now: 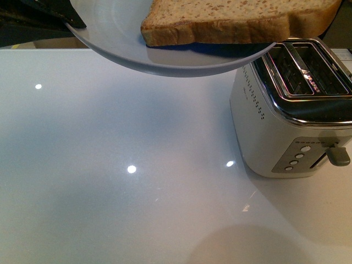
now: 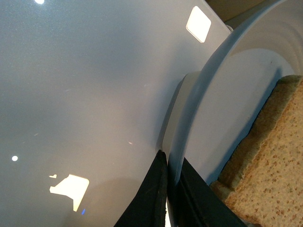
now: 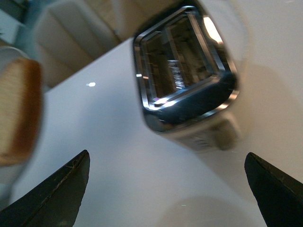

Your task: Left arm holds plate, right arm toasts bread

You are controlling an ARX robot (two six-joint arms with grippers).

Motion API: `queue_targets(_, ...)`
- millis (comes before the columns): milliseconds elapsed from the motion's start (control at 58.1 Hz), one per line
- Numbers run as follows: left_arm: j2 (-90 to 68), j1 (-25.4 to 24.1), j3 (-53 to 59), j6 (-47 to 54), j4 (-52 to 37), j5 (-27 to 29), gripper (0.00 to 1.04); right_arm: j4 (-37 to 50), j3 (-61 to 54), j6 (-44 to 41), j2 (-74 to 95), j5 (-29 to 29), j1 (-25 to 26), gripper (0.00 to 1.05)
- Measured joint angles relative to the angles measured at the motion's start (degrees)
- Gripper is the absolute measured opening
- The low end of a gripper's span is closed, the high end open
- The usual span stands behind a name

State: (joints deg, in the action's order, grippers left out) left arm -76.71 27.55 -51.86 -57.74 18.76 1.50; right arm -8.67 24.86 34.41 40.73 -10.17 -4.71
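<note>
Front view: plate (image 1: 110,33) with bread (image 1: 236,16) is clamped by left gripper (image 2: 171,187); right gripper (image 3: 166,158), out of this view, is spread wide near toaster (image 1: 291,110)

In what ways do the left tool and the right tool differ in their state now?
The left tool is shut on the rim of the plate; the right tool is open and holds nothing. The left tool carries the plate, with the bread on it, above the table; the right tool hangs over the table near the toaster. Both have dark fingers.
</note>
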Motion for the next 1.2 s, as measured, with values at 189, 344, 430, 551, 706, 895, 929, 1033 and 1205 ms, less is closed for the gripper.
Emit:
queue_targets(189, 0.0, 0.0, 0.0, 0.0, 0.0, 0.0, 0.03, 17.7, 5.2, 13.7, 17.4, -9.8, -4.3, 0.96)
queue_targets(344, 0.0, 0.0, 0.0, 0.0, 0.0, 0.0, 0.03, 23.1, 8.9, 17.7, 28.4, -10.0, -8.5, 0.96)
queue_targets(430, 0.0, 0.0, 0.0, 0.0, 0.0, 0.0, 0.03, 24.7, 10.0, 19.2, 31.9, -10.3, -10.2, 0.91)
queue_targets(551, 0.0, 0.0, 0.0, 0.0, 0.0, 0.0, 0.03, 25.2, 10.8, 19.8, 32.9, -9.9, -11.6, 0.67)
queue_targets(706, 0.0, 0.0, 0.0, 0.0, 0.0, 0.0, 0.03, 25.2, 11.0, 19.8, 32.9, -9.8, -11.9, 0.42)
queue_targets(895, 0.0, 0.0, 0.0, 0.0, 0.0, 0.0, 0.03, 23.8, 11.3, 19.4, 29.6, -11.1, -10.3, 0.04)
queue_targets(929, 0.0, 0.0, 0.0, -0.1, 0.0, 0.0, 0.03, 23.4, 11.6, 19.3, 28.7, -11.4, -9.6, 0.03)
queue_targets(1033, 0.0, 0.0, 0.0, -0.2, 0.0, 0.0, 0.03, 22.1, 12.6, 18.7, 26.7, -11.9, -7.7, 0.03)
queue_targets(1205, 0.0, 0.0, 0.0, -0.2, 0.0, 0.0, 0.03, 12.7, 18.2, 8.3, 22.9, -6.3, -2.9, 0.03)
